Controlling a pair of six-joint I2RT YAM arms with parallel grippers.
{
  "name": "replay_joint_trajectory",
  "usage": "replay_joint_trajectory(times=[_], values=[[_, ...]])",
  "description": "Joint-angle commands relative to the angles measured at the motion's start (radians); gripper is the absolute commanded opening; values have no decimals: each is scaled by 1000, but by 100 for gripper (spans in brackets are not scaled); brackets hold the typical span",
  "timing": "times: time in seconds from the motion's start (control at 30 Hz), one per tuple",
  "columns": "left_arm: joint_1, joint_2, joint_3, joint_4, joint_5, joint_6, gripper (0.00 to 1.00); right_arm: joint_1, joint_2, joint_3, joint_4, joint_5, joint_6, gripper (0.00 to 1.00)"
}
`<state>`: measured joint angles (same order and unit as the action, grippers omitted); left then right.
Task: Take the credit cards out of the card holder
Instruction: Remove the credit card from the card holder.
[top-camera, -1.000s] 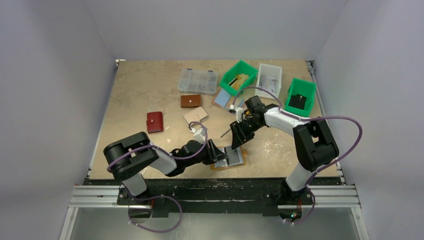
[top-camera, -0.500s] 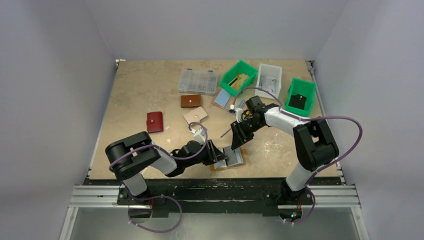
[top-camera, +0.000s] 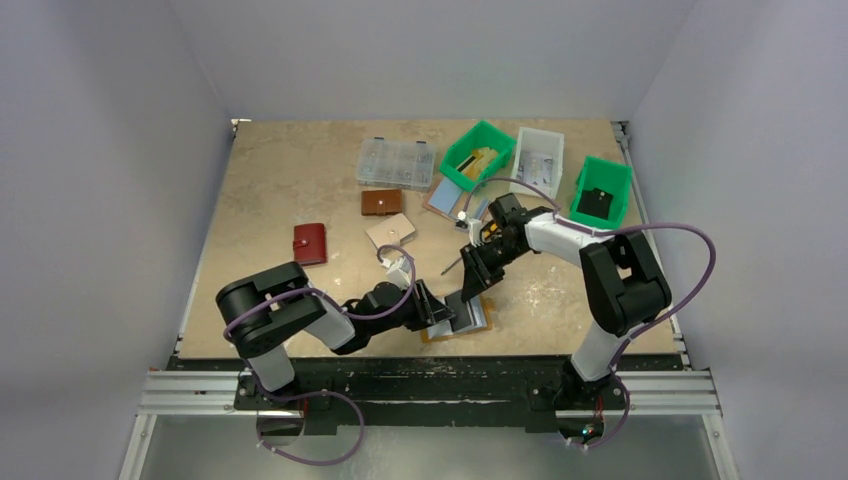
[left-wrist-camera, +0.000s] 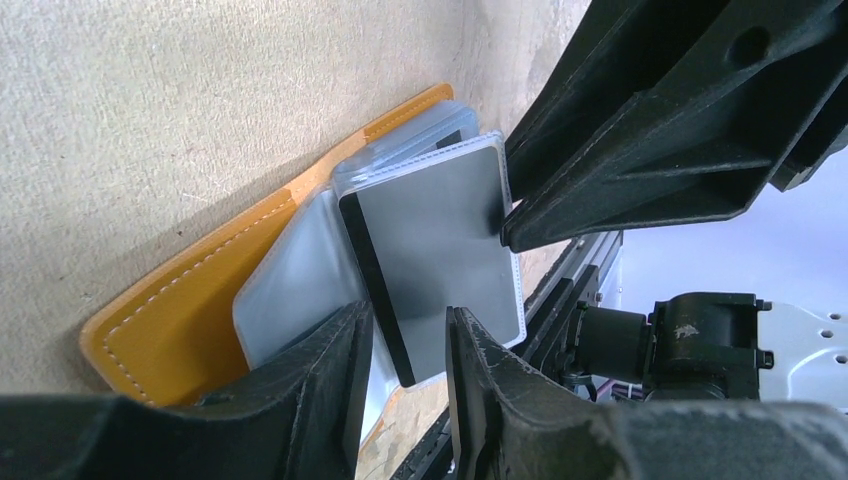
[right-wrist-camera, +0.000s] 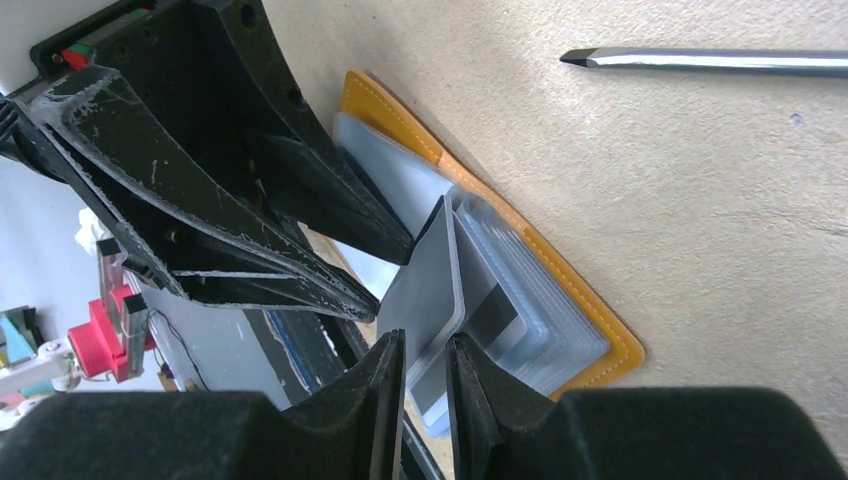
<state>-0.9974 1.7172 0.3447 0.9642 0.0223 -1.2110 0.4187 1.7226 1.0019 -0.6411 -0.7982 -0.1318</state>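
Observation:
The mustard card holder lies open near the table's front edge. It also shows in the left wrist view and the right wrist view. Its clear sleeves fan up, and a silvery grey credit card with a black stripe stands raised in one sleeve. My right gripper is still part open around that card's free edge. My left gripper straddles the sleeves' lower edge with a narrow gap, and its pads clamp nothing. More pale blue cards stay stacked in the holder.
A metal-tipped tool lies just behind the holder. Farther back are a red wallet, a brown wallet, a pale square pouch, a clear organiser box, a blue-topped stack, two green bins and a white bin.
Both grippers have stayed at the holder. The left arm's elbow has crept slightly right, and the right arm has shifted a little left. The grey card stays raised.

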Motion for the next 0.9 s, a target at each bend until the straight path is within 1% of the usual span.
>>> replay_joint_trajectory(times=[0.0, 0.1, 0.2, 0.23, 0.27, 0.3, 0.33, 0.4, 0.5, 0.6, 0.7, 0.77, 0.87], values=[[-3, 15, -13, 54, 8, -13, 36, 7, -11, 30, -24, -52, -20, 29], [-3, 21, -12, 64, 11, -14, 36, 17, -7, 32, -28, -62, -26, 32], [-3, 22, -16, 69, 11, -17, 36, 24, 2, 31, -23, -44, -24, 31], [-3, 21, -17, 71, 10, -18, 36, 25, 4, 29, -17, -34, -19, 29], [-4, 20, -20, 74, 9, -19, 36, 25, 8, 29, -12, -22, -14, 24], [-3, 19, -23, 78, 9, -22, 36, 24, 10, 29, -7, -13, -10, 16], [-2, 18, -29, 84, 8, -25, 37, 25, 13, 29, -2, -12, -6, 9], [1, 20, -47, 123, 10, -37, 37, 25, 13, 28, 9, -30, -1, 0], [16, 38, -87, 225, 23, -64, 38, 19, 9, 31, 2, -85, -40, 0], [30, 78, -129, 368, 38, -91, 39, 6, 8, 31, -17, -184, -102, 0], [37, 124, -149, 484, 49, -104, 54, -9, 6, 31, -30, -267, -137, 0], [36, 157, -150, 553, 57, -110, 61, -16, 5, 33, -39, -307, -150, 0], [37, 197, -153, 635, 55, -120, 63, -20, 6, 34, -47, -332, -157, 0]])
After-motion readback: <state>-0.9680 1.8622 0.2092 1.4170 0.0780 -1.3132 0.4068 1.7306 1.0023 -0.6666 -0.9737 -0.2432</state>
